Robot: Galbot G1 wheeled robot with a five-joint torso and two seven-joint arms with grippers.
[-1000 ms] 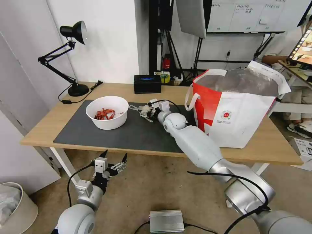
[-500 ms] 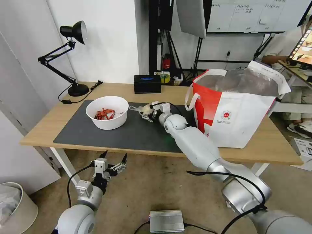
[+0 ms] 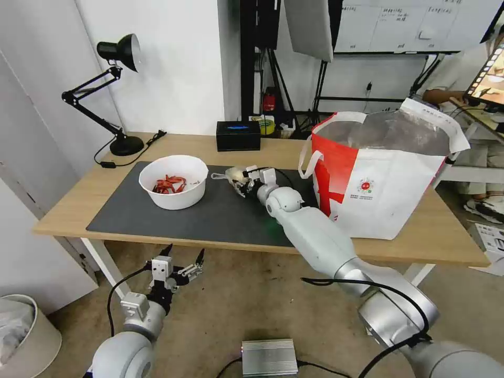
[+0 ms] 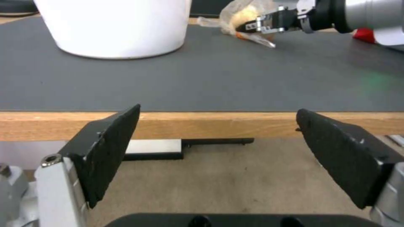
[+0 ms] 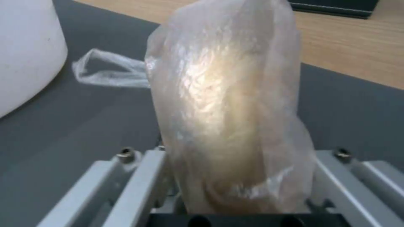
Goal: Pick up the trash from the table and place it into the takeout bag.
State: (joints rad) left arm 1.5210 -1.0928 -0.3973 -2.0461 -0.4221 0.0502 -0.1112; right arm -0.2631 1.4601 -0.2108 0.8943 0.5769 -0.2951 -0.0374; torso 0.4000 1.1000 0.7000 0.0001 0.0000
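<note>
My right gripper (image 3: 241,181) is shut on the clear baggie (image 3: 232,174) with a yellowish lump, over the dark mat (image 3: 210,215) near the middle of the table (image 3: 79,210). In the right wrist view the baggie (image 5: 227,110) stands up between the fingers, its loose tail trailing toward the bowl (image 5: 25,56). The white bowl (image 3: 173,181) with red scraps sits to the left on the mat. At the table's right end stands the takeout bag (image 3: 383,178), open. My left gripper (image 3: 181,261) hangs open below the table's front edge (image 4: 210,126).
A black desk lamp (image 3: 118,94) stands at the back left and a black box (image 3: 238,135) at the back middle. A white bin (image 3: 23,336) and a silver box (image 3: 269,357) are on the floor. A person sits behind the bag at far right.
My right gripper has come down to the mat and shut on the baggie. The left arm has not moved.
</note>
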